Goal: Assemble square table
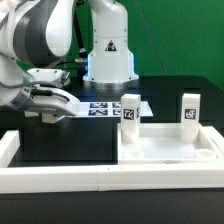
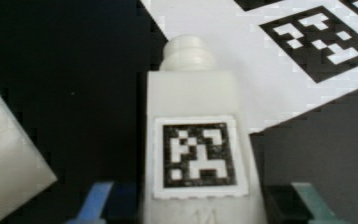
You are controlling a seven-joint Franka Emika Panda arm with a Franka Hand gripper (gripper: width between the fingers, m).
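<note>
At the exterior view's left the arm is seen bent low over the dark table, and the gripper is held close to the surface. A white shape is glimpsed under it there, but the jaws themselves cannot be made out from this side.

The wrist view supplies what is missing. One loose leg is shown lying between the two fingertips. The jaws are judged to be closed on it. The leg's long axis is set across the closing line of the fingers. Its tagged face is turned toward the camera and its pegged end is pointed away from the gripper, toward the marker board. A straight closing of the jaws is therefore judged to have been all the grasp called for.

Further toward the exterior view's right, beyond the gripper and past the marker board, the square slab is found well apart from the fingers. Two upright legs are already stood on it. None of this is shown in the wrist view. The low border wall is run along the front.
</note>
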